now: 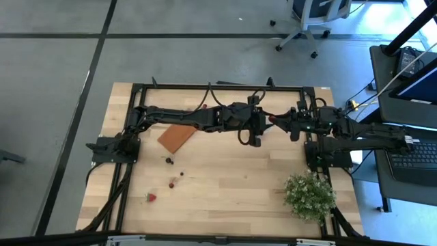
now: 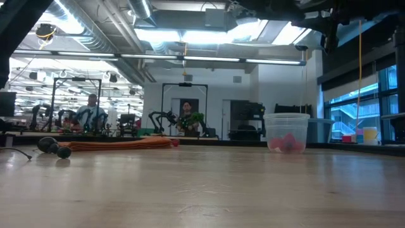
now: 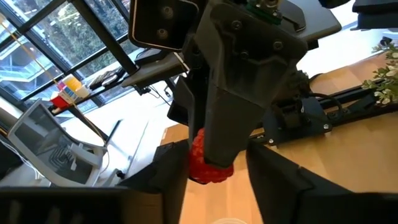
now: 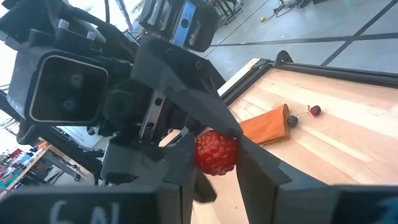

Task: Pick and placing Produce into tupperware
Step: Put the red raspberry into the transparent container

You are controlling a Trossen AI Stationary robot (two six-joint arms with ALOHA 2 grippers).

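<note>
My right gripper [image 4: 217, 167] is shut on a red strawberry-like berry [image 4: 216, 151] over the far middle of the table [image 1: 225, 198]. My left gripper [image 3: 217, 190] faces it from the left and is open. Its two fingers stand on either side of the same berry [image 3: 208, 165] without clearly touching it. In the high view the two grippers meet nose to nose, with the berry [image 1: 272, 119] between them. The translucent cup [image 2: 288, 132] stands upright on the table in the low view, with red berries inside. The arms hide it in the high view. My right gripper pinches the red berry's sides [image 4: 231, 155] between its two fingers, which come about level from the table's right. The berry is lifted clear of the table.
Loose berries lie on the near left of the table: dark ones [image 1: 168, 160], a pair [image 1: 172, 184] and a red one [image 1: 151, 197]. The folded orange cloth [image 1: 176, 137] lies under the left arm. A bushy green plant [image 1: 309, 195] stands at the near right corner. People show beyond the table.
</note>
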